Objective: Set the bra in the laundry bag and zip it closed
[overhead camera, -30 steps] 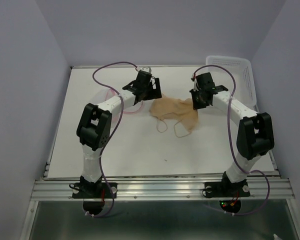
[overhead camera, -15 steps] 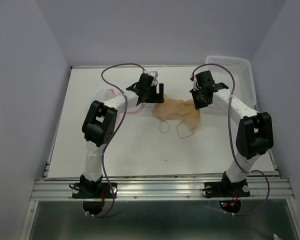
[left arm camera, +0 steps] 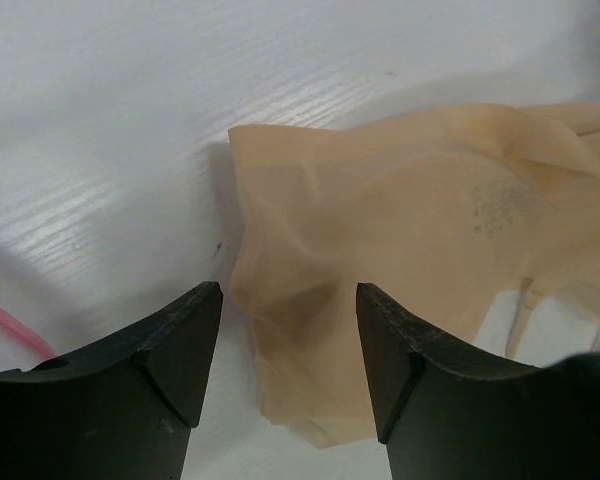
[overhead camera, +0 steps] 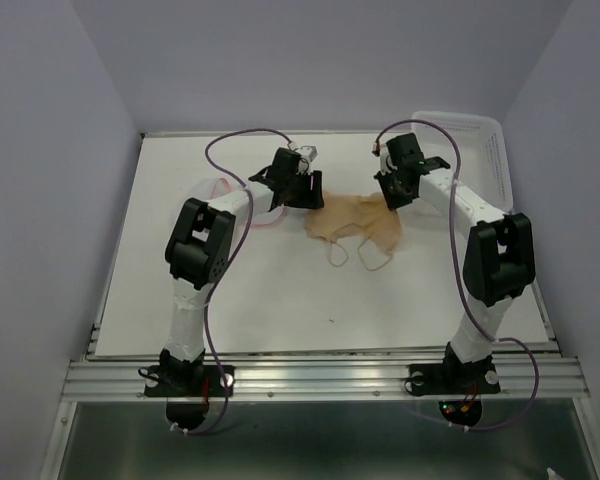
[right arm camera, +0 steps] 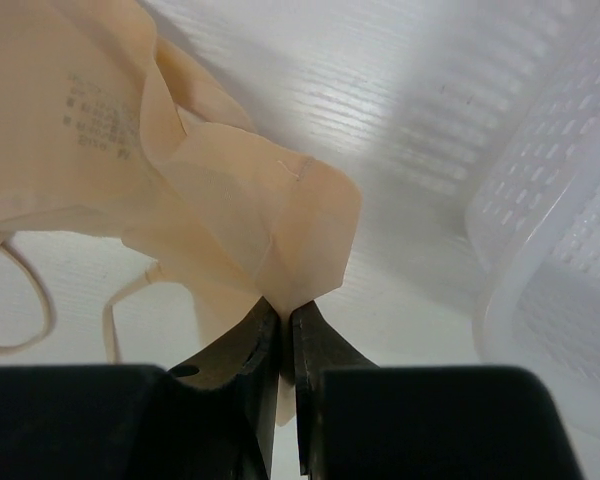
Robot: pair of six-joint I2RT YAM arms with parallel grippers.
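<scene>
Two grippers on one bra; the step in hand, by judgement, is taking hold of the garment. Nothing is bagged yet.

Top view. The bra (overhead camera: 355, 222) lies partly on the table (overhead camera: 180, 290), mid-field, its right part held up by the right gripper. Left gripper (overhead camera: 298, 186) sits at its left edge, right gripper (overhead camera: 394, 190) at its right edge. Of the laundry bag (overhead camera: 220, 186) only a pink-trimmed rim shows, left of the left gripper and apart from the bra. A white basket (overhead camera: 475, 140) stands far right, unused.

Left wrist view. Left fingers (left arm camera: 170, 370) are spread partway, straddling the bra's corner. Cloth lies between them, but contact cannot be told.

Right wrist view. Right fingers (right arm camera: 230, 365) are pressed almost together, pinching a fold of the bra's edge, with the basket near.

Next move calls for the left fingers to pinch the corner, then a joint lift toward the bag's opening. Zipping remains.
</scene>
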